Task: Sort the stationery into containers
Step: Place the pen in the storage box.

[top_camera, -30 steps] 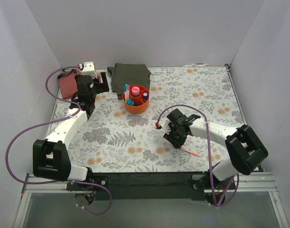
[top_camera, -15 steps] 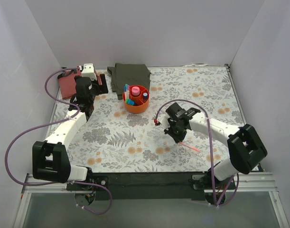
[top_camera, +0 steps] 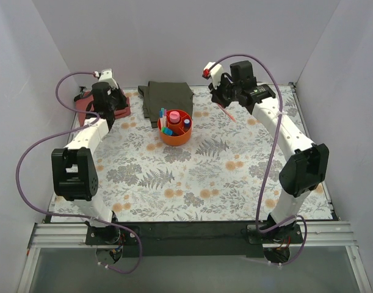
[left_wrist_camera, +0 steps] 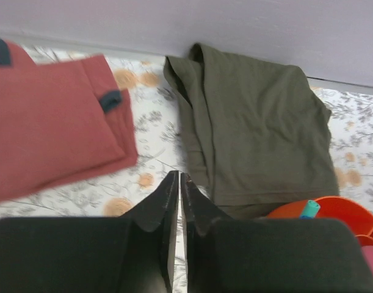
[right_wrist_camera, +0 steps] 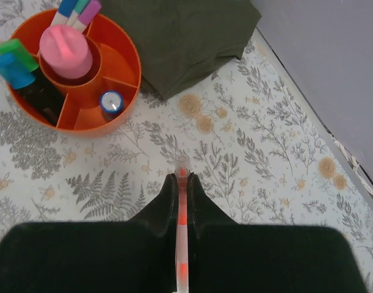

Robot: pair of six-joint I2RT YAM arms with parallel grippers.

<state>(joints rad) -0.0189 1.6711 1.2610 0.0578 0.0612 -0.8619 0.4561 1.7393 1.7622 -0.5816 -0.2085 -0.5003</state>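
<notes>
The orange bowl (top_camera: 174,141) stands at the back centre, its rim (right_wrist_camera: 136,67) at the upper left of the right wrist view. A fat pink tube (right_wrist_camera: 65,49) fills its central cup. Its compartments hold a blue-grey cylinder (right_wrist_camera: 112,102), black markers with a green cap (right_wrist_camera: 16,49) and a blue cap (right_wrist_camera: 12,70), and thin pens (right_wrist_camera: 76,9). My right gripper (right_wrist_camera: 182,180) (top_camera: 223,101) hangs high, right of the bowl, shut on a thin white and orange-red pen (right_wrist_camera: 182,165) (top_camera: 228,113). My left gripper (left_wrist_camera: 179,178) (top_camera: 113,102) is shut on nothing at the back left.
A folded olive-green cloth (top_camera: 168,97) (left_wrist_camera: 259,140) lies right behind the bowl. A folded red cloth (top_camera: 88,110) (left_wrist_camera: 52,134) lies in the back left corner under the left arm. White walls close in the flowered table (top_camera: 235,177) on three sides.
The right gripper closed on the pen at the front right, lifted it and swung to the back, right of the bowl. The left gripper shut and moved back-left over the red cloth.
</notes>
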